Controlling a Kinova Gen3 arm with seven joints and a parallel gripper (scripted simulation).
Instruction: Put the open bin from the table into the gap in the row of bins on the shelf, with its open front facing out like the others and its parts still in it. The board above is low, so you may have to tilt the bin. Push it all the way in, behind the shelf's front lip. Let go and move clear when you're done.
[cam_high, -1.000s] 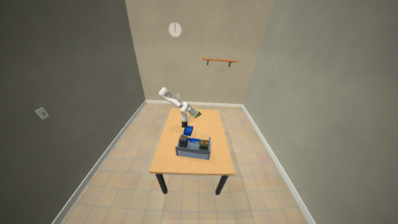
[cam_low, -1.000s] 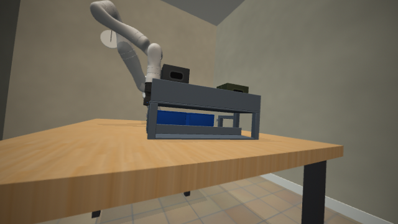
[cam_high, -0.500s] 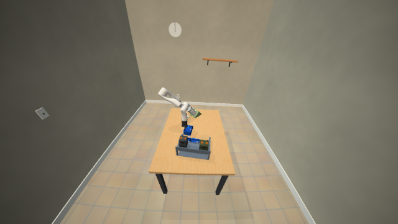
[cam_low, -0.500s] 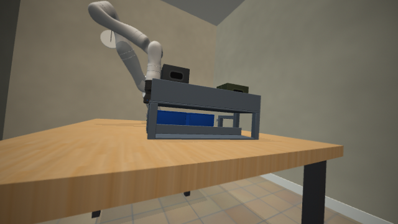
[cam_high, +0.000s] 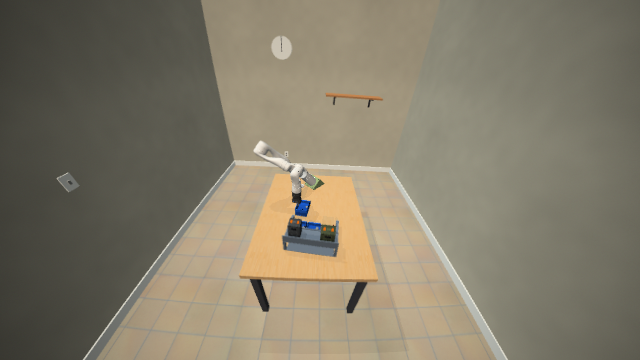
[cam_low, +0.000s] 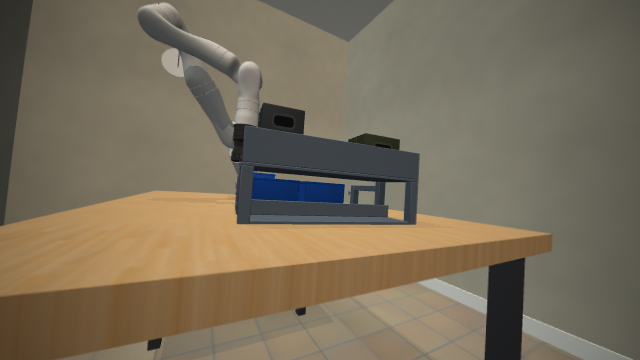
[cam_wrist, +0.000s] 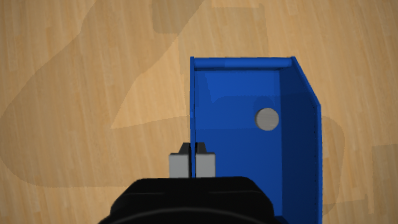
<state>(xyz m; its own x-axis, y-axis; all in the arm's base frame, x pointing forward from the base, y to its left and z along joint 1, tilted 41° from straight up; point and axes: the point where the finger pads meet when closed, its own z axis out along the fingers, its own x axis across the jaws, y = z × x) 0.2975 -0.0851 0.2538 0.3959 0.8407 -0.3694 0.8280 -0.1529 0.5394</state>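
Wrist view: black two-finger gripper (cam_wrist: 192, 156), fingers narrow, pinches the thin side wall of the open blue plastic bin (cam_wrist: 252, 135) just above the wooden table (cam_wrist: 75, 100), grey round part (cam_wrist: 267, 119) inside. Lift step. Next, likely: keep lifting level, carry to the grey shelf unit (cam_high: 311, 243), tilt under the board.

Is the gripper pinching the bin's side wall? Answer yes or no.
Yes, in the wrist view the gripper has its fingers closed on the blue bin's thin left wall.

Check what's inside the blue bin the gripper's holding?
One small grey round part lies inside the blue bin. The gripper, clamped on the bin's side wall, covers the near end of the interior, so anything there is hidden.
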